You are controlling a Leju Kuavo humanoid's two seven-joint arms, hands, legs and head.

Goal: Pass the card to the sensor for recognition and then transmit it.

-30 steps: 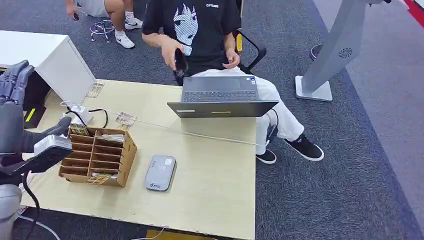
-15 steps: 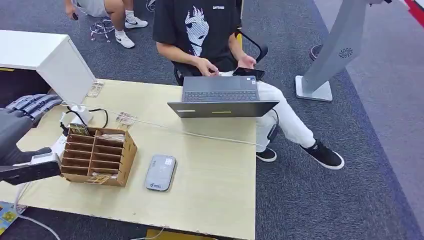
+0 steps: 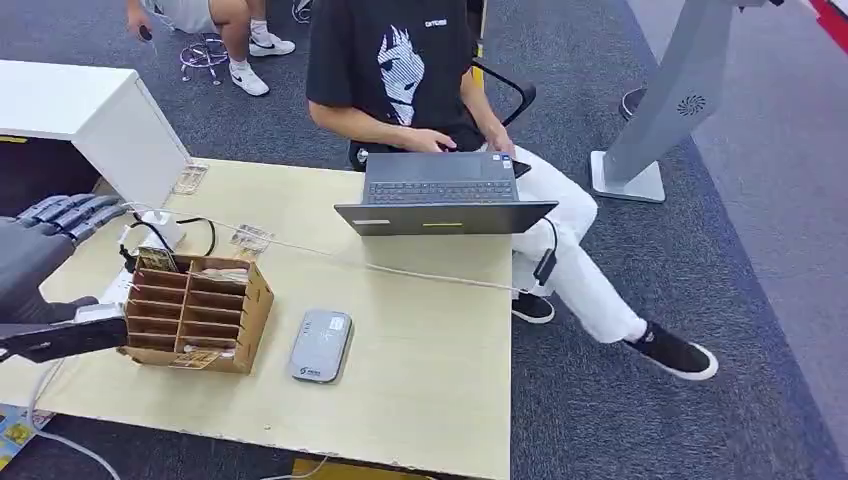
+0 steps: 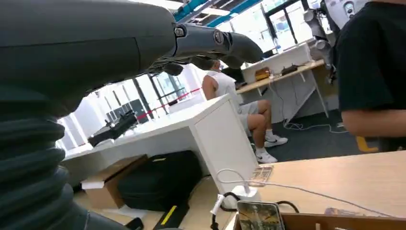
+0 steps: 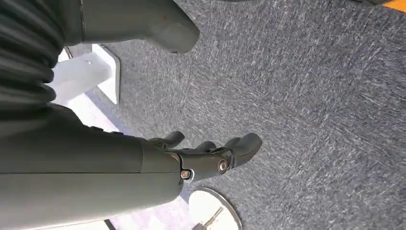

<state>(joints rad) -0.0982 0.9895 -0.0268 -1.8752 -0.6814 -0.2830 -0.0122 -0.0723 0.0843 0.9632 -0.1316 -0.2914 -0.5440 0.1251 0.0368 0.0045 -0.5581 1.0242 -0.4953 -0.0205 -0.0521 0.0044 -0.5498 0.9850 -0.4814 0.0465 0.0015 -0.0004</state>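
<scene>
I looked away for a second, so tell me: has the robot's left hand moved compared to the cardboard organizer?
Yes. The left hand has dropped from up near the white cabinet toward the cardboard organizer.

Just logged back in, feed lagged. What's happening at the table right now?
The left hand hovers at the table's left edge, beside the cardboard card organizer; I can't tell whether it holds a card. The grey sensor lies untouched beside the organizer. The right hand hangs over the carpet, holding nothing. A person sits at the laptop, phone in hand.
</scene>
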